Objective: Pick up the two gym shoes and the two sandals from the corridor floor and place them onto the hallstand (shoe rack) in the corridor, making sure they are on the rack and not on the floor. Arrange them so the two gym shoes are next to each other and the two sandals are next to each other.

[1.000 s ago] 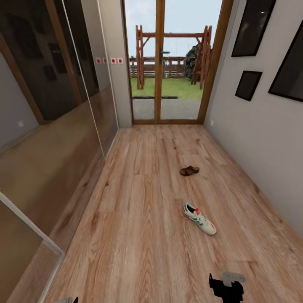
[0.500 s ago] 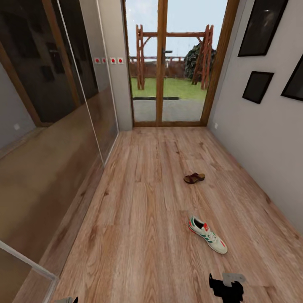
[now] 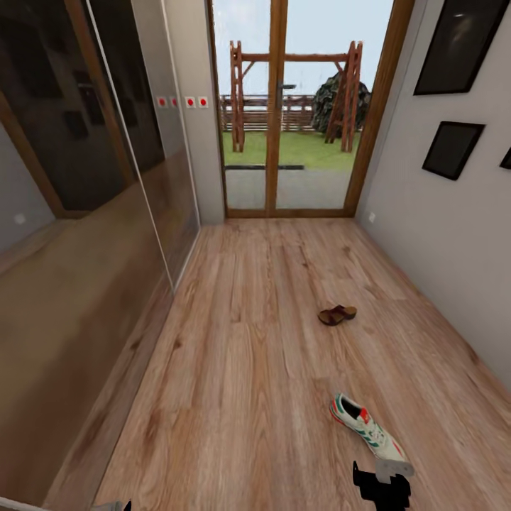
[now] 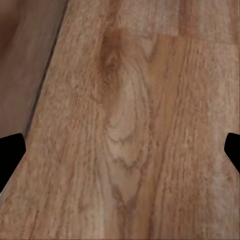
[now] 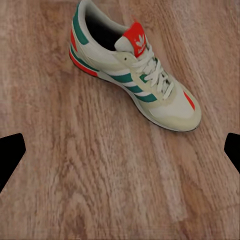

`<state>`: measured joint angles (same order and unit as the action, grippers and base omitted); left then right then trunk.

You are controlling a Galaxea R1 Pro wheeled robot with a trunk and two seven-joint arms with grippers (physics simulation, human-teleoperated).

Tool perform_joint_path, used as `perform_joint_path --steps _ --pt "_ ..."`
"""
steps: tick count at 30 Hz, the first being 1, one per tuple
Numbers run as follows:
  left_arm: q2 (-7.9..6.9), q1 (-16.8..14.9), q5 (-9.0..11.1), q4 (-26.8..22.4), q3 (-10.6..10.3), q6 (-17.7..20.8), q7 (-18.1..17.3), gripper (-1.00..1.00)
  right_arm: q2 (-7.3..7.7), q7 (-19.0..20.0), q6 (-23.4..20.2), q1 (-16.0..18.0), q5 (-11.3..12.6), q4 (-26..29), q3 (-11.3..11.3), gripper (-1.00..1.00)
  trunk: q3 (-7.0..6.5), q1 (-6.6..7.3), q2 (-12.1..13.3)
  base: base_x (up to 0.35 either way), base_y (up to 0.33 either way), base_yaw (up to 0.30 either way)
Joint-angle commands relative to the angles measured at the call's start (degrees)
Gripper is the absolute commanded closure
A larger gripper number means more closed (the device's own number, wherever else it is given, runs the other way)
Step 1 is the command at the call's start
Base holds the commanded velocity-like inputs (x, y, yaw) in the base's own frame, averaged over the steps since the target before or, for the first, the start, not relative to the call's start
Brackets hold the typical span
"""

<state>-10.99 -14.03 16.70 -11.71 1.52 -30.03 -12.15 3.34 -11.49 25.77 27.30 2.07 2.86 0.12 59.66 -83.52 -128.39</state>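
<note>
Gym shoe (image 3: 367, 426) on corridor floor (image 3: 241, 369), upright, toe toward robot, just ahead of right gripper (image 3: 383, 490). Right wrist view: same shoe (image 5: 132, 70) between spread fingertips (image 5: 10, 155), untouched; jaws wide apart. Brown sandal (image 3: 337, 314) farther down floor, toward glass door (image 3: 284, 113), well apart from shoe. Left gripper (image 4: 120, 155) also spread, over bare planks.

Gym shoe (image 3: 367, 429) toe hidden behind right end effector (image 3: 382, 488); sandal (image 3: 337, 314) straps possibly too small.
</note>
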Motion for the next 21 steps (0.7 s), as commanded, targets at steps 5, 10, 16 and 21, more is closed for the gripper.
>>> perform_joint_path --steps 5,10,16,21 --pt "0.0 -0.03 0.53 0.1 0.15 -0.03 -0.6 -1.0 0.0 -0.03 0.2 0.03 0.21 -0.05 0.05 -1.0 0.05 -0.03 -0.02 0.338 0.07 0.0" --pt "0.0 -0.03 0.53 0.1 0.15 -0.03 -0.6 -1.0 0.0 -0.03 0.18 0.03 0.21 -0.05 0.06 -1.0 0.05 -0.03 -0.02 0.338 0.023 0.0" --pt "0.03 -0.03 0.53 0.11 0.15 -0.03 -0.6 -1.0 0.0 -0.03 0.16 0.03 0.21 -0.08 0.06 -1.0 0.05 -0.03 -0.02 0.334 0.004 0.0" --pt "0.01 -0.03 0.53 -0.05 0.0 -0.09 -0.6 -1.0 0.0 -0.03 0.19 0.03 0.21 -0.05 0.06 -1.0 0.05 -0.03 -0.02 0.118 0.001 0.0"
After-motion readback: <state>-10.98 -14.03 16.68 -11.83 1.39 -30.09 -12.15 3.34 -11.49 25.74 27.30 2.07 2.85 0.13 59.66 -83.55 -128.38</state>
